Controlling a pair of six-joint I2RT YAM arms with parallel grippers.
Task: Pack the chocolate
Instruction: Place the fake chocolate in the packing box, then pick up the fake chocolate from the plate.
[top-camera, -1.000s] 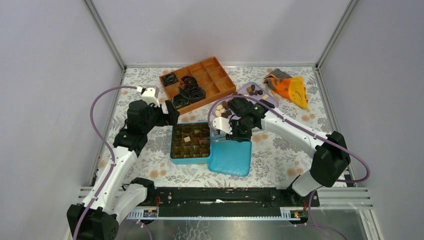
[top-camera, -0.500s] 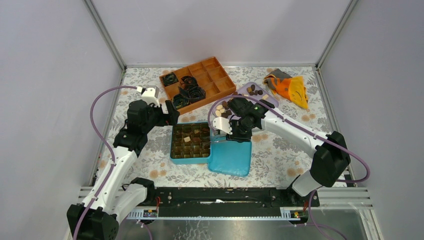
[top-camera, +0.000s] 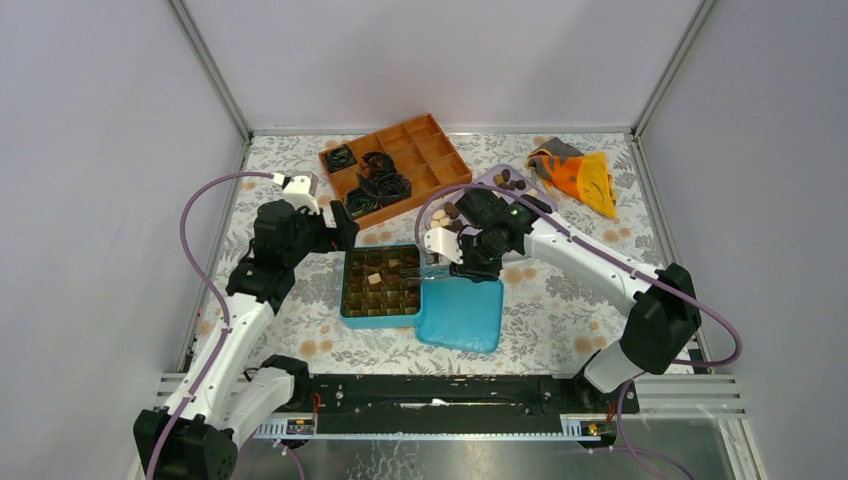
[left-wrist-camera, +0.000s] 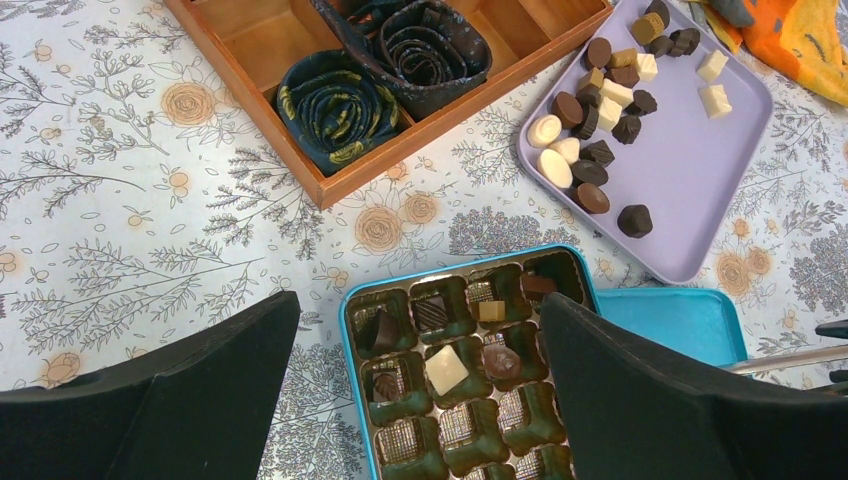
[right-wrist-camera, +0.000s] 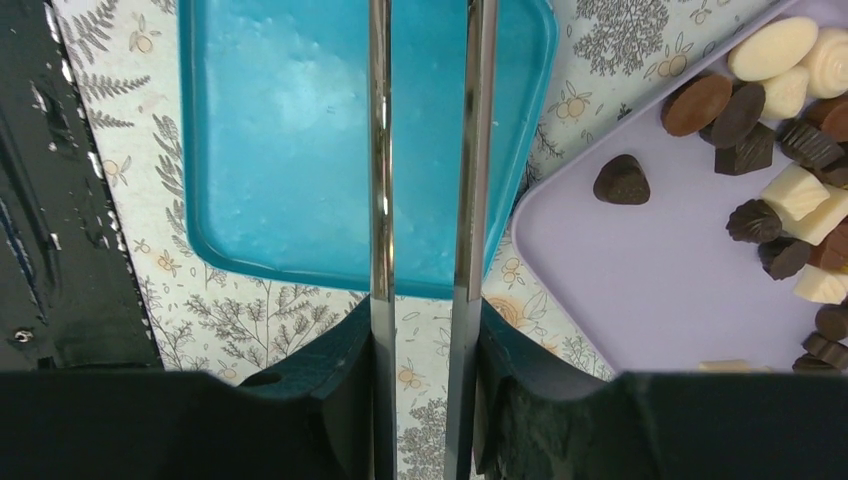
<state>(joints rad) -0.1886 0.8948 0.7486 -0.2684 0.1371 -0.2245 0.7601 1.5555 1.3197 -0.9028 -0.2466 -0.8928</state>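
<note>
My right gripper (right-wrist-camera: 425, 40) hangs over the teal lid (right-wrist-camera: 280, 150). Its two thin steel prongs (right-wrist-camera: 380, 150) are set a little apart, and nothing seems to be between them, though the tips run off the top of my wrist view. The trouble I expect is in the pick. Those prongs are slick and narrow, so a rounded piece could squirt sideways as I close. Most pieces touch their neighbours, so a slightly off approach would shove several across the lilac tray (right-wrist-camera: 620, 290). Swinging in low, I could also clip its raised rim. The chocolate (right-wrist-camera: 621, 180) lies on that tray: in my wrist view one dark piece sits alone at 3 o'clock of the prongs, near but apart, with the heap beyond at 2 o'clock. A few pieces already fill cells of the box (left-wrist-camera: 345, 310), at 9 o'clock of my hand seen from above. My left gripper (left-wrist-camera: 420, 400) hovers there with fingers spread wide, so I might strike it when carrying across.
</note>
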